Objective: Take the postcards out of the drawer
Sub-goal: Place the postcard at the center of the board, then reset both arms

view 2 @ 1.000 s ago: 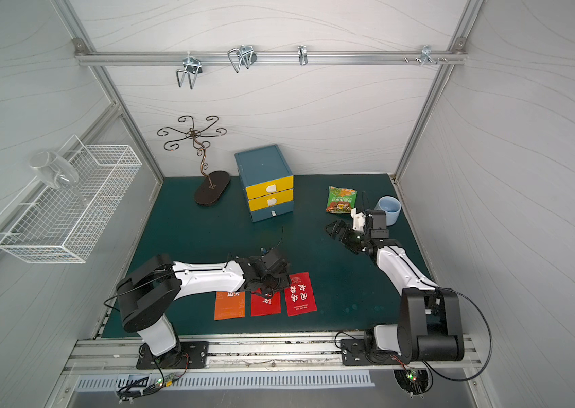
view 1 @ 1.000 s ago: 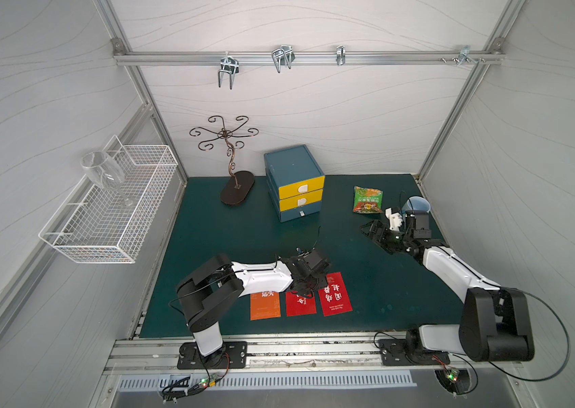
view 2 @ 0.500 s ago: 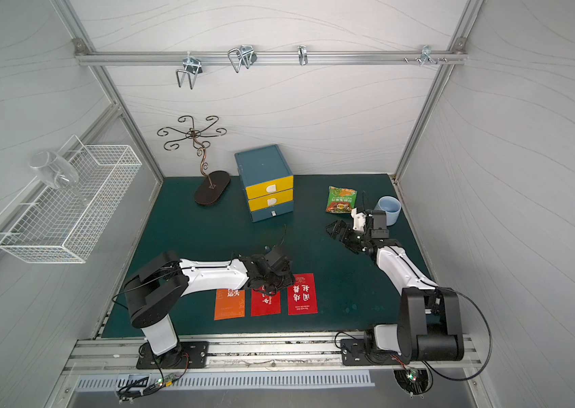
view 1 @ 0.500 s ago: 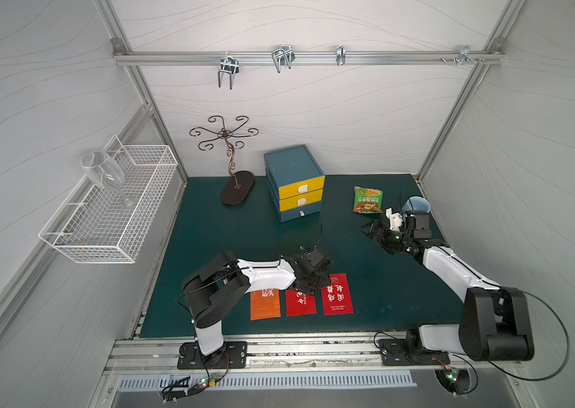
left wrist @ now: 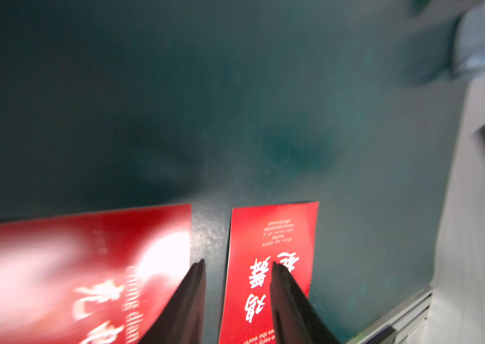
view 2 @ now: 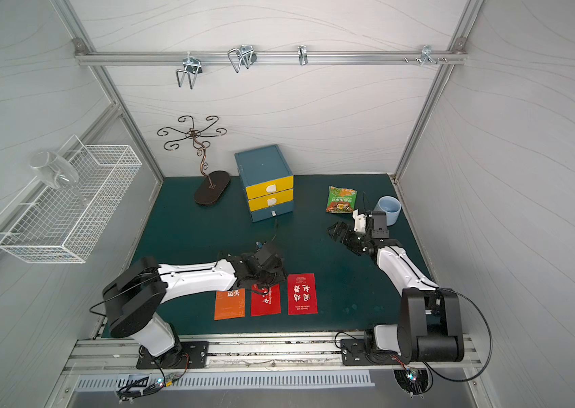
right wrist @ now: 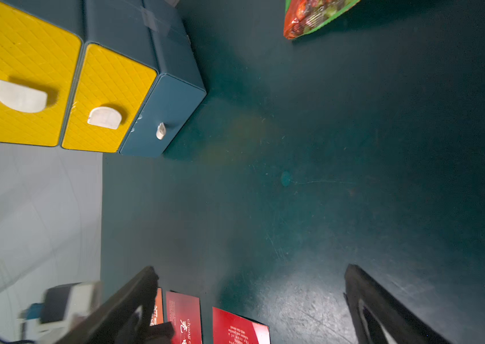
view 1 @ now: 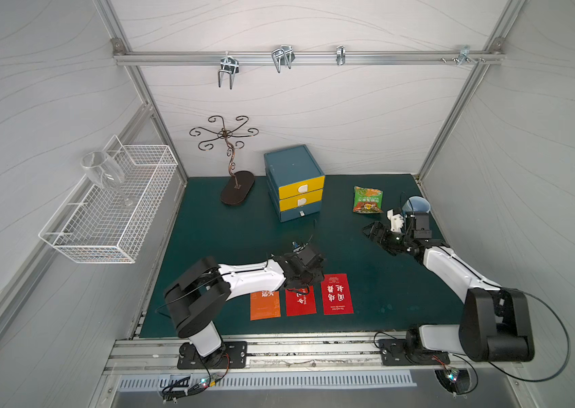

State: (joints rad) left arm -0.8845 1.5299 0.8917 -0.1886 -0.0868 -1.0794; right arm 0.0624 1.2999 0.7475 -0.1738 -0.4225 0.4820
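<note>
**Postcards on the counter, seen from above.** Three postcards are laid flat on the green mat of the counter, outside the drawer unit, in a row under and just beside the left hand. The orange postcard is set under its forearm, the middle red postcard is partly covered by it, and the outer red postcard is placed just past it. The long axes are parallel and run from the front rail toward the back wall. The white characters are seen inverted in both top views. The cards' edges are parted by narrow strips of mat.

In the left wrist view the fingers are shown partly apart with nothing between them. The right hand is spread wide and empty, well apart from the cards, with bare mat ahead of it. A snack packet is found near it on the back-wall side, and a blue cup beside its wrist. The counter is enclosed by white panelled walls.
</note>
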